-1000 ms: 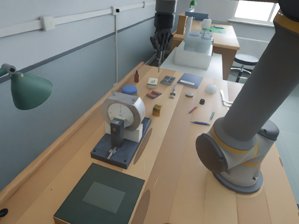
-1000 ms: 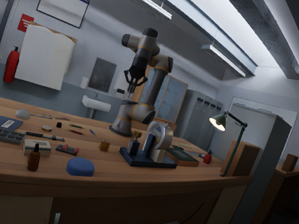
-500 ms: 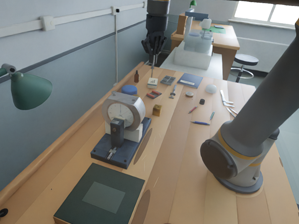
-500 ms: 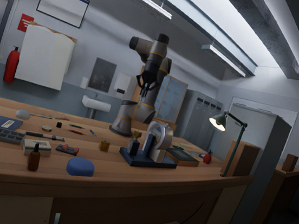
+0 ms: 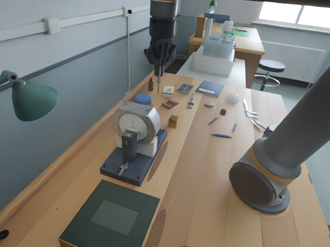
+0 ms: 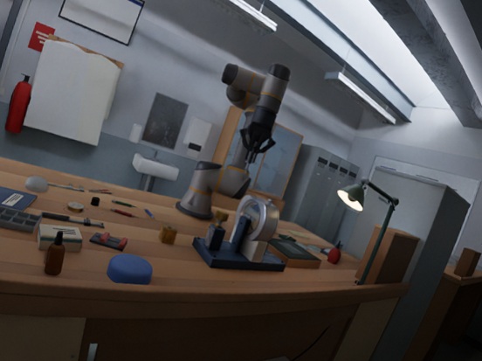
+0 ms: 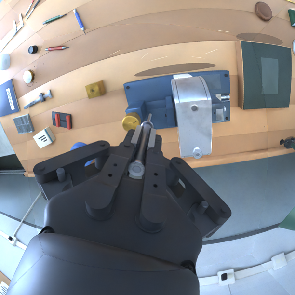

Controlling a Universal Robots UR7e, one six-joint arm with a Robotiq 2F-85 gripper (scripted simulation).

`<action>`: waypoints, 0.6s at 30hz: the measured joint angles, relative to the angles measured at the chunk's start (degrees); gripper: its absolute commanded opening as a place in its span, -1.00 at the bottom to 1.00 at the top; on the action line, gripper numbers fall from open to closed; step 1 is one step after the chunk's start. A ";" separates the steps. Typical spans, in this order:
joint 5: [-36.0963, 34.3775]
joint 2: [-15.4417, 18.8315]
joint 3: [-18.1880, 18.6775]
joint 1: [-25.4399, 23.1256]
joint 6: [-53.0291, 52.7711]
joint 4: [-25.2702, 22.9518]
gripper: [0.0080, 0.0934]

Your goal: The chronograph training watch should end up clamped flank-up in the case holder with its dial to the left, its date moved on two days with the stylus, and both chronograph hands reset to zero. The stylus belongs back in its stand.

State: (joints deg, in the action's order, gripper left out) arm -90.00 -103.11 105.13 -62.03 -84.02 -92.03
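Observation:
The chronograph training watch [image 5: 136, 122] [image 6: 255, 220] [image 7: 193, 115] stands on edge, clamped in the blue case holder [image 5: 134, 161] [image 6: 238, 254] [image 7: 165, 103], its white dial facing the bench's near end in the side camera. The slim grey stylus [image 5: 158, 81] [image 7: 142, 143] hangs tip-down, held in my closed gripper [image 5: 159, 65] [image 6: 254, 152] [image 7: 145, 131] high above the bench, over the holder's far end. The yellow stylus stand [image 5: 173, 121] [image 6: 167, 234] [image 7: 95, 89] sits on the bench beside the holder. A brass knob [image 7: 131, 122] shows at the holder's end, just below the stylus tip.
The bench's wall-side rim [image 5: 74, 145] runs close by the holder. A blue puck [image 5: 142, 98], brown bottle [image 5: 150, 84], small box [image 5: 168, 91], red-barred block [image 5: 169, 103] and grey tray [image 5: 185, 88] lie at the far end. A dark mat [image 5: 111, 219] lies at the near end.

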 measured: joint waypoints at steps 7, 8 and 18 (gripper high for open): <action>0.00 0.15 -0.11 -3.82 -3.82 -0.04 -1.00; 0.00 0.19 -0.14 -4.30 -4.30 -0.05 -1.00; 0.00 0.60 -0.45 -7.88 -7.89 -0.14 -1.00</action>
State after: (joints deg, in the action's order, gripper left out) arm -90.00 -102.51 104.68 -69.91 -91.91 -92.17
